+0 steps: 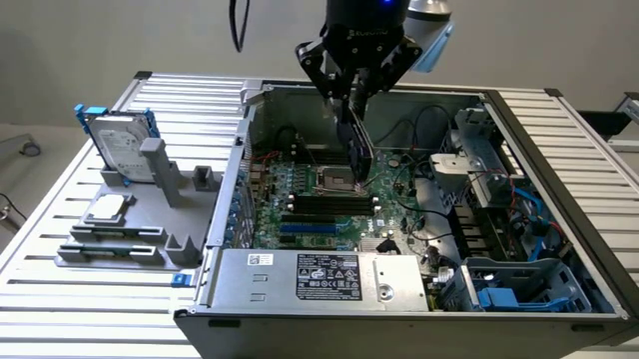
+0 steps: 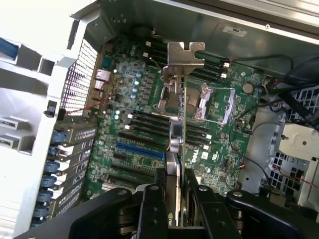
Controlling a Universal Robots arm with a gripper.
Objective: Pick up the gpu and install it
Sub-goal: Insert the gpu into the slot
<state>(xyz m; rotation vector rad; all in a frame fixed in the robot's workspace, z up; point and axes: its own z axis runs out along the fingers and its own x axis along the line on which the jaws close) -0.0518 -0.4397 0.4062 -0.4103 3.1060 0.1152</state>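
- Gripper (image 1: 357, 95) (image 2: 175, 185): one unit, two fingers (image 2: 149, 209), closed on the gpu, one finger on each flat face
- gpu (image 1: 360, 146) (image 2: 178, 139): one card, held edge-on and hanging straight down from the gripper, above the motherboard; black shroud on one face, green board edge on the other
- Bracket (image 2: 185, 56): one silver metal bracket at the card end toward the case's far wall in the exterior view
- Contact between the card and the motherboard cannot be determined
- Motherboard (image 1: 299, 213) (image 2: 134, 119): one green board, lying flat on the floor of the open computer case (image 1: 544, 134)
- CPU socket (image 1: 334, 179) (image 2: 215, 102): one, with a silver frame, on the motherboard just beside the lower end of the card
- Blue slot (image 2: 139, 148): one long blue slot on the motherboard, between the socket and the board's near edge in the exterior view
- Power supply (image 1: 319, 278): one grey metal box with one printed label, in the case at the near edge of the motherboard in the exterior view
- Fixture (image 1: 140, 224): one grey holder on the slatted table (image 1: 60, 299), outside the case, to the exterior view's left of the motherboard
- Hard drive (image 1: 120, 153): one silver drive in a blue frame, standing upright in the fixture, well apart from the motherboard
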